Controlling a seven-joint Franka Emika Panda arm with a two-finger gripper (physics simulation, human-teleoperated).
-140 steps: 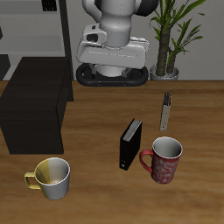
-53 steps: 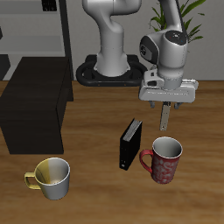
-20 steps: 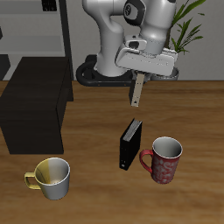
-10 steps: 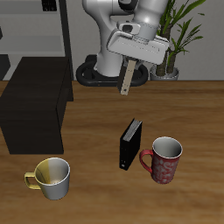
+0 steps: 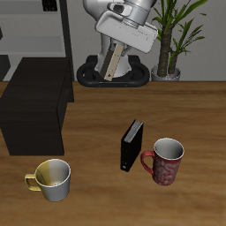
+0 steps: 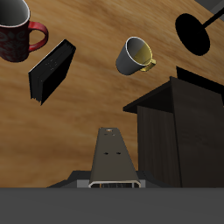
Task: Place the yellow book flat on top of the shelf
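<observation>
My gripper [image 5: 116,51] is shut on the yellow book [image 5: 113,64], a thin tan book that hangs tilted below the fingers, high above the table's back part. In the wrist view the book [image 6: 114,156] runs straight out from the gripper. The shelf [image 5: 33,104], a low matte-black cabinet with a flat top, stands at the table's side, away from the book and lower; it also shows in the wrist view [image 6: 184,131]. The fingertips are hidden by the book.
A black book [image 5: 131,146] stands upright mid-table beside a red mug [image 5: 165,161]. A yellow-cream mug [image 5: 51,179] sits near the front edge. A potted plant [image 5: 171,44] and a grey rack [image 5: 53,35] stand at the back.
The gripper went down on the yellow book behind the red mug, closed on it and lifted it. Over the last second it carried the book higher and toward the shelf, tilting it.
</observation>
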